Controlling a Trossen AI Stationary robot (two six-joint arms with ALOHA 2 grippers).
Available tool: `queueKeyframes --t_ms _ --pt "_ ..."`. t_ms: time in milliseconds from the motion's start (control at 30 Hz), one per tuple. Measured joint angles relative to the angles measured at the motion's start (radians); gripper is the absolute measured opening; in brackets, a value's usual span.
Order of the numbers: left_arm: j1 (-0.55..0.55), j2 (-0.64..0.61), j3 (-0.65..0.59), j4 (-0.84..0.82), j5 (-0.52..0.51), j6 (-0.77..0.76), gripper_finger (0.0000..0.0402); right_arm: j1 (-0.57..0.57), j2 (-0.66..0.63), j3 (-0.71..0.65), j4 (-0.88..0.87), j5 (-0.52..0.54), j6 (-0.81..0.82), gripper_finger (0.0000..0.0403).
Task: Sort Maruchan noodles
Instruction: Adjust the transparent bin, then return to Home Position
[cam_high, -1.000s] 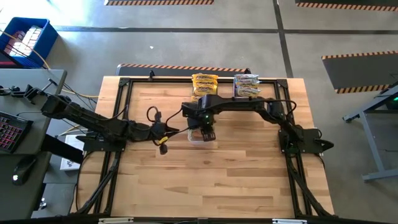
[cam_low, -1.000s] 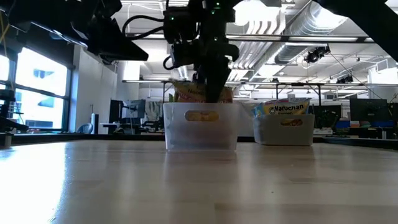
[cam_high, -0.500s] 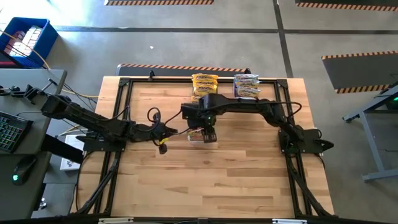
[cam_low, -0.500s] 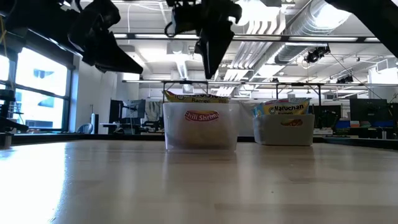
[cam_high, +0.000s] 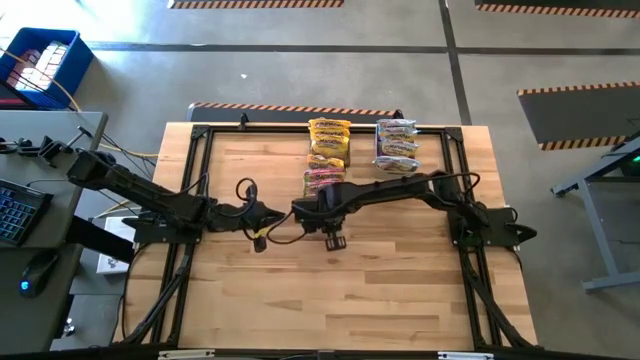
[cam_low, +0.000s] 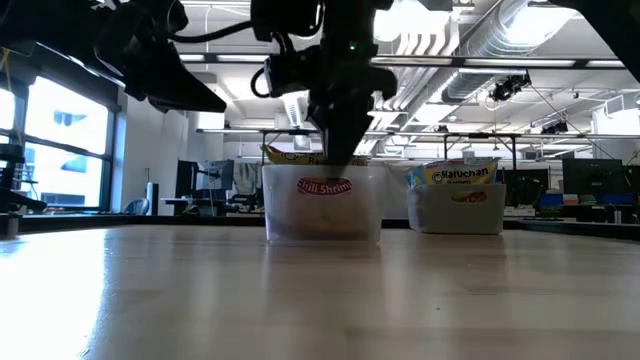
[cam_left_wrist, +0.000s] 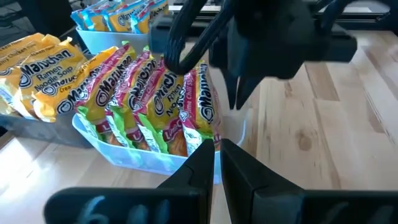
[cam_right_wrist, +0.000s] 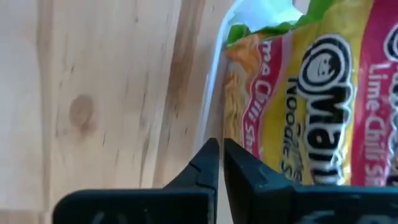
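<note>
Maruchan noodles sit sorted in three clear bins at the table's far side. Pink-and-green packets (cam_high: 322, 180) stand on edge in the nearest bin (cam_low: 322, 215), yellow packets (cam_high: 329, 138) fill the bin behind it, and silvery-white packets (cam_high: 397, 143) are in the bin to the right. My right gripper (cam_high: 335, 240) hangs shut and empty just inside the near end of the pink-and-green bin, fingers pointing down, above the tabletop. My left gripper (cam_left_wrist: 217, 155) is shut and empty, held in the air to the left of that bin and facing it.
A black frame (cam_high: 200, 140) runs along the table's edges. Bare wood (cam_high: 340, 300) covers the near half of the table. The right arm (cam_high: 400, 190) reaches across from the right, just in front of the bins.
My right gripper has let go of a pink-and-green packet in the nearest bin, where it now lies. It then rose out of the bin, moved toward the table's near edge and came down at the near end of the bin, with its fingers now shut.
</note>
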Motion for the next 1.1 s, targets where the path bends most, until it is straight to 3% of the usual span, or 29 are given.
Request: queueKeyframes --t_ms 267,800,1000,1100 --pt "-0.002 0.000 0.000 0.002 -0.006 -0.008 0.0019 0.005 0.000 -0.037 0.081 -0.120 -0.005 0.0002" --pt "0.000 0.000 0.000 0.024 -0.005 -0.018 0.0019 0.074 -0.009 -0.037 0.137 -0.209 0.064 0.0000" --pt "0.001 0.000 0.000 0.032 -0.003 -0.019 0.0019 0.099 -0.144 -0.051 0.113 -0.134 0.084 0.0000" --pt "0.000 0.000 0.000 0.066 0.046 -0.010 0.0019 0.109 -0.252 -0.142 0.188 -0.109 0.061 0.0000"
